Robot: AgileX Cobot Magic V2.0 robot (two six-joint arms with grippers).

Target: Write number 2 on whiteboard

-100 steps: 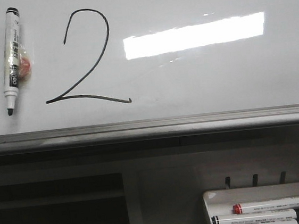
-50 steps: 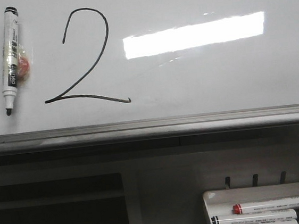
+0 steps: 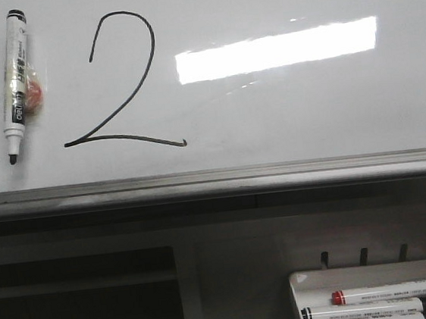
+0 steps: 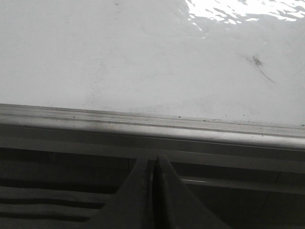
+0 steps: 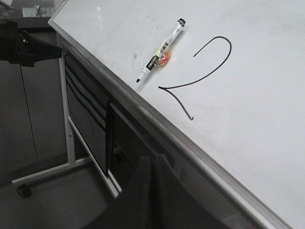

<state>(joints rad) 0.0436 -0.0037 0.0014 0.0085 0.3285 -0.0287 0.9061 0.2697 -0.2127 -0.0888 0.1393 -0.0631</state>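
Note:
A thin black number 2 [image 3: 118,86] is drawn on the glossy whiteboard [image 3: 307,111], left of the bright light reflection. The right wrist view shows the same number 2 [image 5: 209,71] on the whiteboard [image 5: 257,95]. A black marker [image 3: 16,85] clings to the board left of the 2, tip down; this marker [image 5: 161,50] is in the right wrist view too. My left gripper [image 4: 153,164] is shut and empty below the grey rail [image 4: 152,126]. Shut and empty as well, my right gripper [image 5: 152,162] sits below the board's edge. Neither gripper appears in the front view.
A white tray [image 3: 377,272] at the lower right of the front view holds a red marker [image 3: 398,290] and black-capped markers [image 3: 362,310]. The board's stand leg with a caster [image 5: 24,190] is on the floor. A dark smudge [image 4: 259,67] marks the board.

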